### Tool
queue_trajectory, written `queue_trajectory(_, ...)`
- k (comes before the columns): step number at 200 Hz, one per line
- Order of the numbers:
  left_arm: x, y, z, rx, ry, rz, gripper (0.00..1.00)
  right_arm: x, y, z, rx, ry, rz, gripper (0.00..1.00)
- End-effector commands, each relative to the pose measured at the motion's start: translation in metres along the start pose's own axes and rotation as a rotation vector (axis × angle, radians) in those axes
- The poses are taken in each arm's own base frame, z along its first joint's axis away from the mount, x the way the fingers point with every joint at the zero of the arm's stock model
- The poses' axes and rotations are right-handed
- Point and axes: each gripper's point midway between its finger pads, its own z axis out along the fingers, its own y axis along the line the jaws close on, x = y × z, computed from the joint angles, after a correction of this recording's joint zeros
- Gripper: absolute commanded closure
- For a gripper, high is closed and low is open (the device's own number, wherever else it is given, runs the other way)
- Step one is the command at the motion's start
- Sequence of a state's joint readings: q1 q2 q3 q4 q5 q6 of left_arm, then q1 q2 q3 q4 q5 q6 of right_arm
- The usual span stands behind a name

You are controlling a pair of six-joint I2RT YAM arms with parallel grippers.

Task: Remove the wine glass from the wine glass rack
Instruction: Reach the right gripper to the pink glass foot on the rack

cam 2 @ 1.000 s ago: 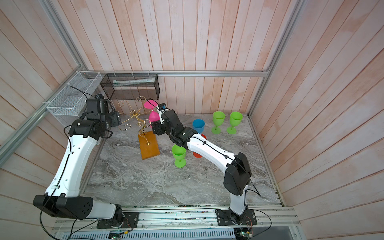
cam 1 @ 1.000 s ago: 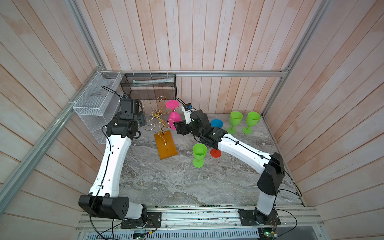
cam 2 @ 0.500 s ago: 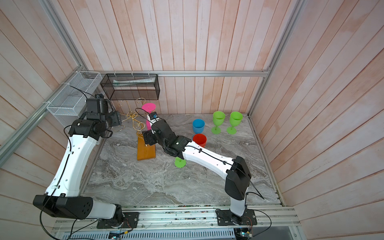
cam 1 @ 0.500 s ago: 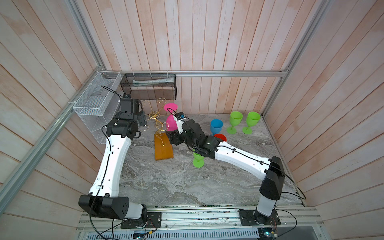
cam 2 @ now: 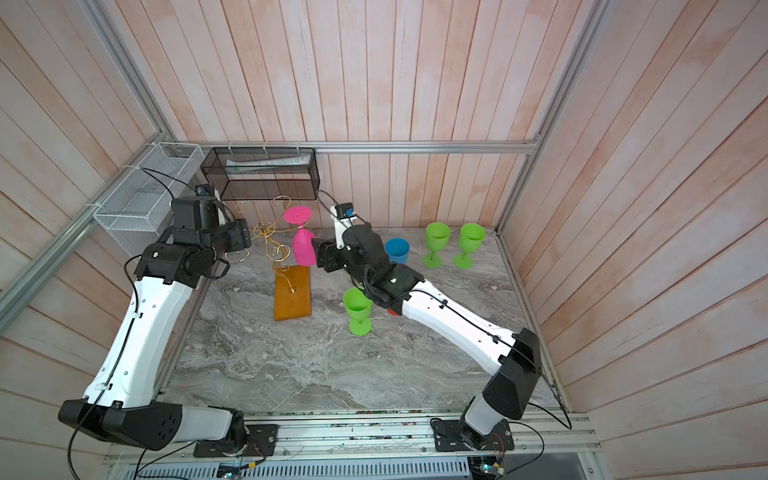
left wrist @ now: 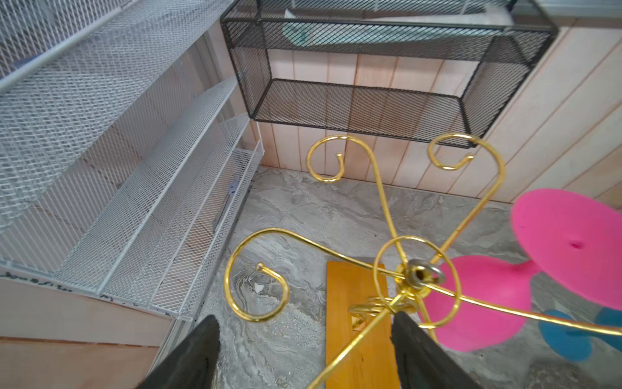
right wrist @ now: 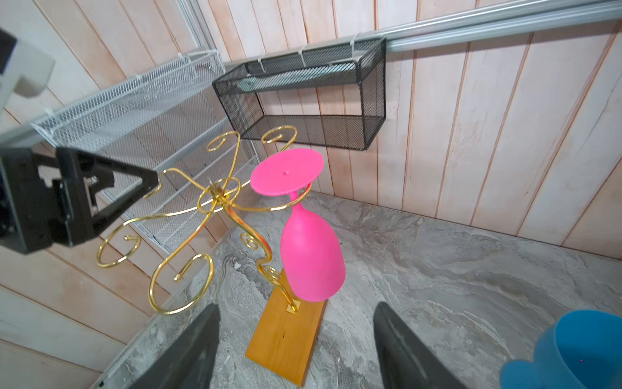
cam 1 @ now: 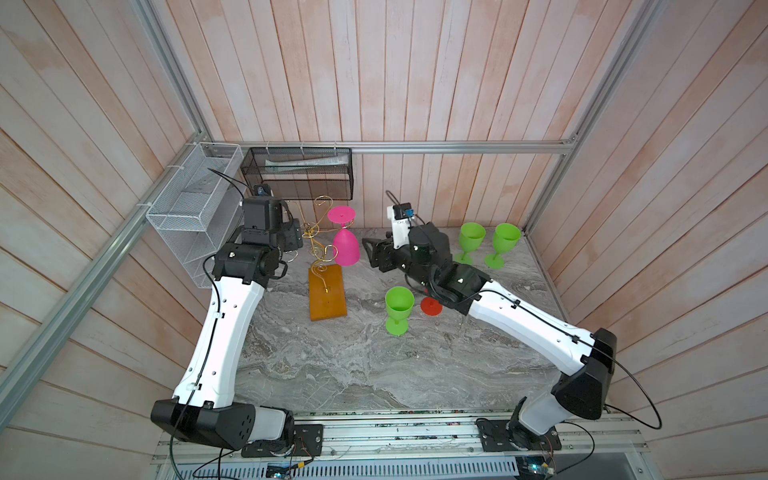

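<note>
The pink glass [right wrist: 311,256] hangs upside down by its foot from a scroll arm on the right of the rack [cam 1: 327,297], so nothing is off yet. The right gripper [right wrist: 296,305] hovers just right of the bowl, jaws apart and empty, while the left gripper [left wrist: 304,316], wide open too, sits at the rack's left with a gold wire running loose between its jaws. Gripping, sliding the stem free and setting down all seem left to do.
</note>
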State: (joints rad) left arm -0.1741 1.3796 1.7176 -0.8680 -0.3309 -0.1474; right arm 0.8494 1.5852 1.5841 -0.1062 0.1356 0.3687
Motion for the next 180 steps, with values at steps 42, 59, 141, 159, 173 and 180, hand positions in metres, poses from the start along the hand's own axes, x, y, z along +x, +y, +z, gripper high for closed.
queue_trajectory(42,0.002,-0.041,-0.024,0.195,-0.099,0.033,0.21,-0.026,-0.028,0.027,-0.295,0.104,0.32,0.37)
queue_trajectory(59,0.008,-0.043,-0.022,0.203,-0.095,0.046,0.22,-0.031,-0.033,0.039,-0.347,0.116,0.395,0.4)
queue_trajectory(141,0.026,-0.047,-0.017,0.223,-0.1,0.067,0.25,-0.025,-0.019,0.093,-0.47,0.177,0.592,0.54)
queue_trajectory(159,0.029,-0.047,-0.017,0.222,-0.1,0.068,0.26,-0.026,-0.012,0.101,-0.469,0.178,0.591,0.55)
queue_trajectory(173,0.03,-0.046,-0.017,0.221,-0.103,0.066,0.26,-0.025,-0.008,0.106,-0.468,0.184,0.592,0.56)
queue_trajectory(180,0.031,-0.046,-0.017,0.222,-0.103,0.068,0.26,-0.023,-0.006,0.109,-0.465,0.191,0.591,0.56)
